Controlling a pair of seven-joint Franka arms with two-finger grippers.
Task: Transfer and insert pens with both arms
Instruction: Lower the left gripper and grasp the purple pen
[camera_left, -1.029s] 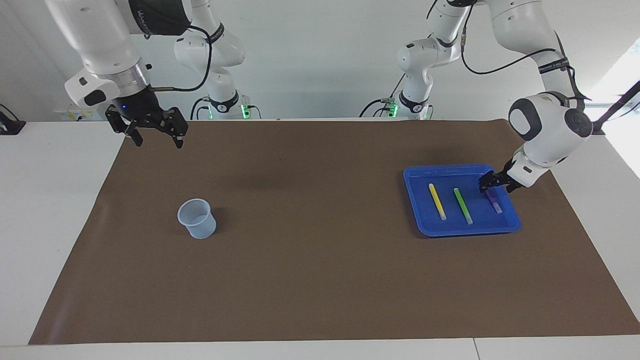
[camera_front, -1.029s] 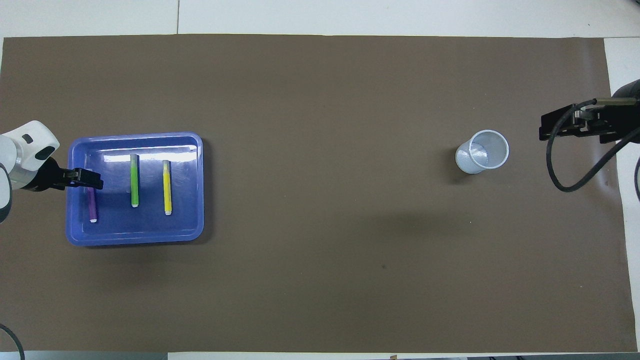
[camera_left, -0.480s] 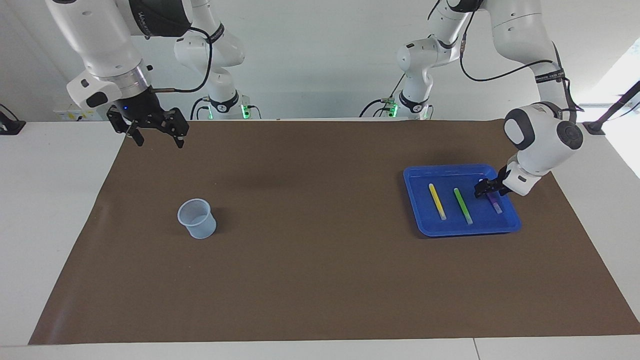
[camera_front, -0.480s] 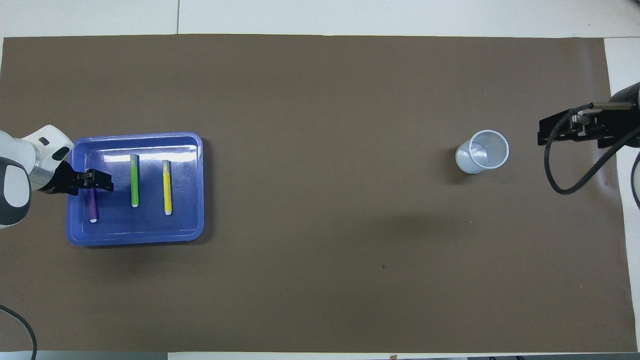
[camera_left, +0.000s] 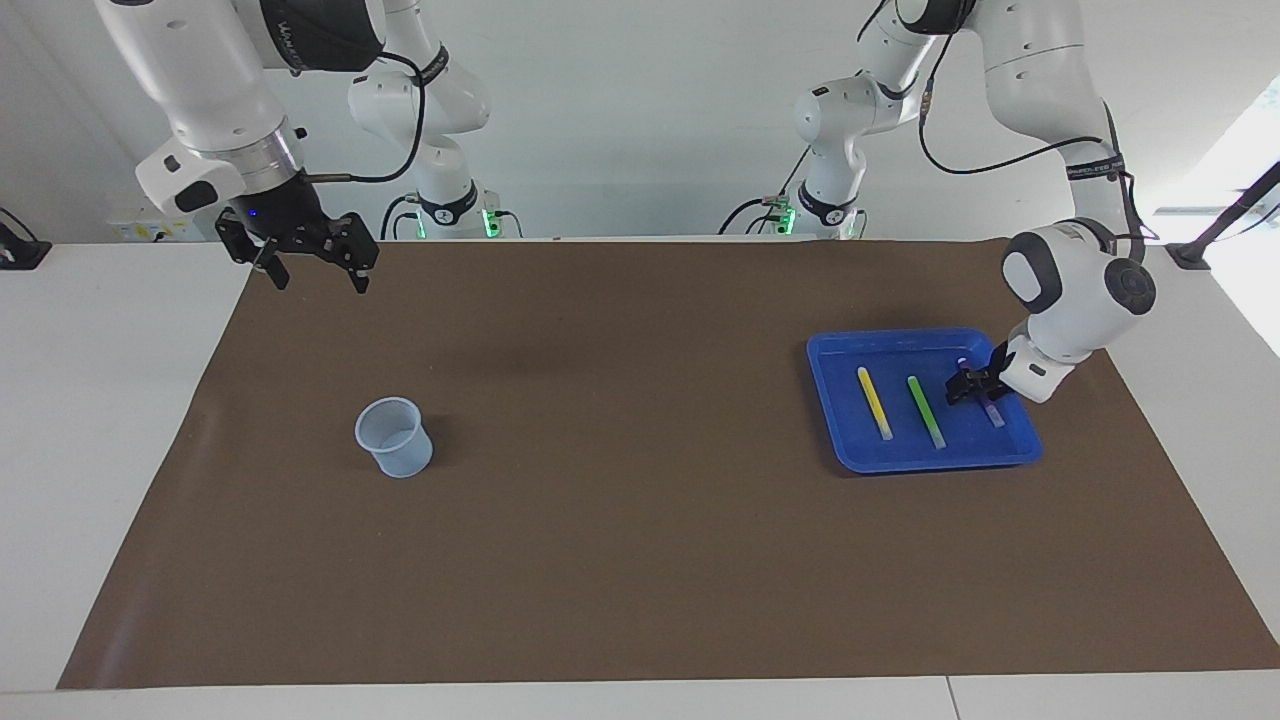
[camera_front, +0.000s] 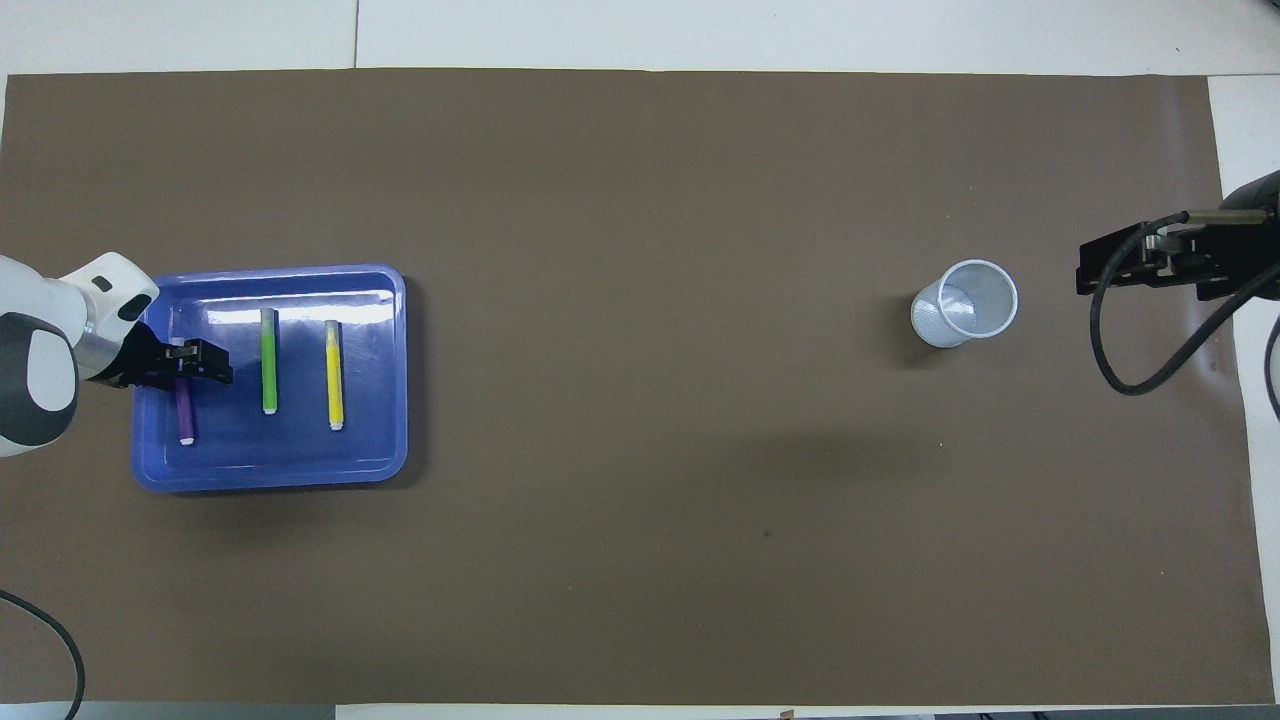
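Observation:
Three pens lie side by side in a blue tray toward the left arm's end of the table: yellow, green and purple. My left gripper is down in the tray around the purple pen's middle. It covers that part; a grip cannot be made out. My right gripper hangs open and empty above the mat's corner at the right arm's end.
A pale translucent cup stands upright on the brown mat toward the right arm's end. The green-lit bases of my two arms stand off the table's edge nearest the robots.
My left gripper has sunk lower into the tray. The pens and the cup lie as before. The right gripper has hardly moved.

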